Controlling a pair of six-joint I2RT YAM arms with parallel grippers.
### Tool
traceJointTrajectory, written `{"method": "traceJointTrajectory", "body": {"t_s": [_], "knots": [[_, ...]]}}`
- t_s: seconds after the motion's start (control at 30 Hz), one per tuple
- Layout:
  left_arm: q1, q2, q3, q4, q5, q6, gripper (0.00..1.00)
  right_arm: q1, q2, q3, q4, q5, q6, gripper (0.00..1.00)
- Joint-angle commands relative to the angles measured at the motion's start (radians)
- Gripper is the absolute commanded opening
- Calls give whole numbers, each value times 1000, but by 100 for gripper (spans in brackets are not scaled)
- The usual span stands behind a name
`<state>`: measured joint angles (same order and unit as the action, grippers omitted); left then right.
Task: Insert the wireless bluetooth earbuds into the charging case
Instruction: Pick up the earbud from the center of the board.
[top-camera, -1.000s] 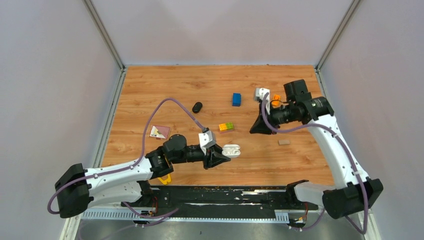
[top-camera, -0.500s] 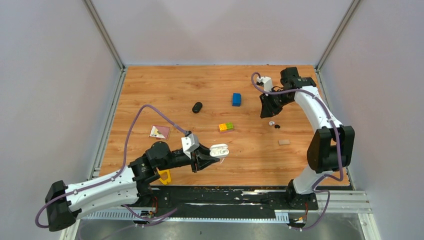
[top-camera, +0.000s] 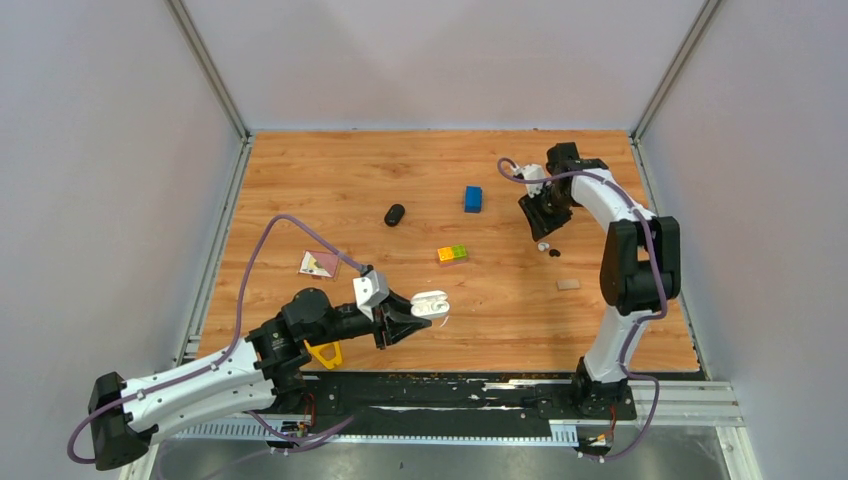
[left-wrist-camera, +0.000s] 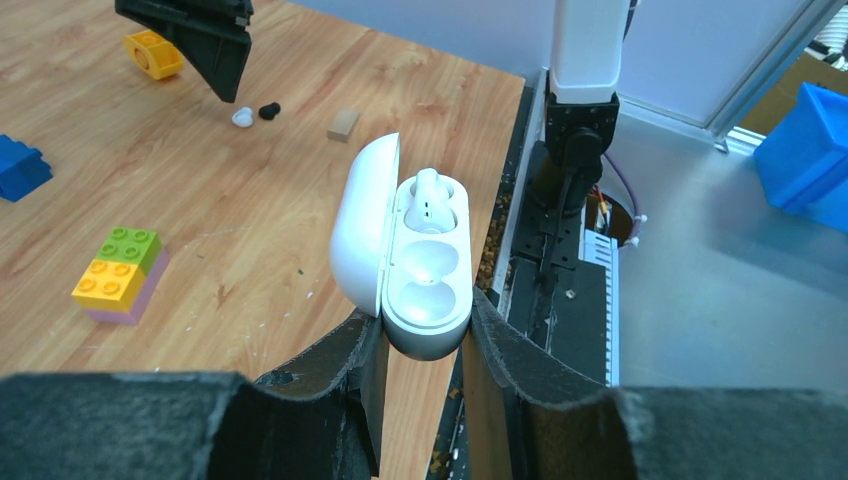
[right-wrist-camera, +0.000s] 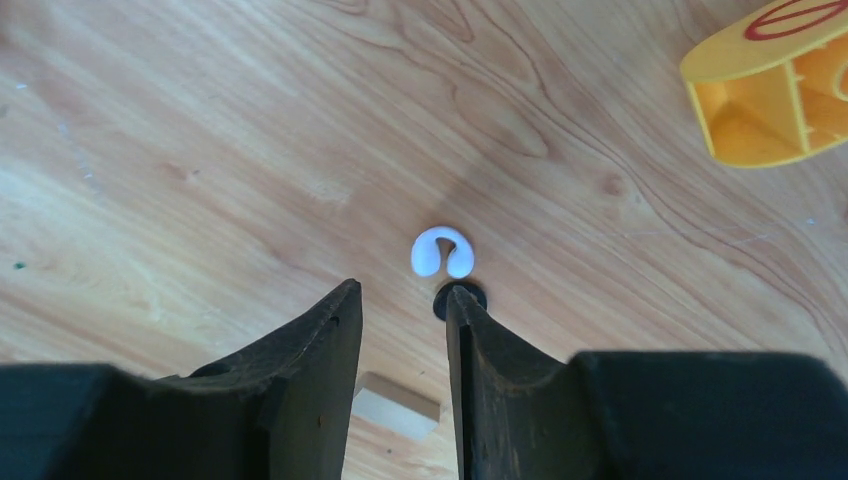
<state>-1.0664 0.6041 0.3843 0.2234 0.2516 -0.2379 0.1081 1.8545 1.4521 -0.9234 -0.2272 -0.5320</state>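
Left hand (left-wrist-camera: 425, 318) pinching open charging case (left-wrist-camera: 428, 255), right hand (right-wrist-camera: 400, 293) spread, black earbud (right-wrist-camera: 471, 297) half hidden

— What colour is the case (left-wrist-camera: 420, 250)?
— Glossy white, inside and out. The bud (left-wrist-camera: 430, 195) seated in it is white too.
— And the loose ones?
— One white bud (right-wrist-camera: 442, 250) and one black bud (right-wrist-camera: 460, 298), on a table (top-camera: 330, 170) of orange-brown wood grain.
— The bricks?
— A plain blue brick (top-camera: 473, 198), and a studded brick (left-wrist-camera: 120, 272) that is half orange-yellow, half green, on a lilac base. The hollow piece (right-wrist-camera: 770, 90) is yellow-orange with a red ring mark on top.
— Anything else?
— A black oval (top-camera: 395, 214), a tan block (top-camera: 567, 284), a pink and white card (top-camera: 320, 263), and purple cables (top-camera: 290, 225).
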Motion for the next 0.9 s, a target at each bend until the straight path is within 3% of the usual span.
{"method": "traceJointTrajectory", "body": {"t_s": [0.0, 0.73, 0.87], "knots": [[-4, 5, 9, 19, 7, -15, 0, 1, 73, 51, 27, 78, 25, 38], [-5, 29, 8, 21, 13, -18, 0, 1, 171, 54, 33, 102, 15, 36], [-4, 24, 8, 16, 12, -19, 0, 1, 161, 40, 12, 90, 15, 32]]}}
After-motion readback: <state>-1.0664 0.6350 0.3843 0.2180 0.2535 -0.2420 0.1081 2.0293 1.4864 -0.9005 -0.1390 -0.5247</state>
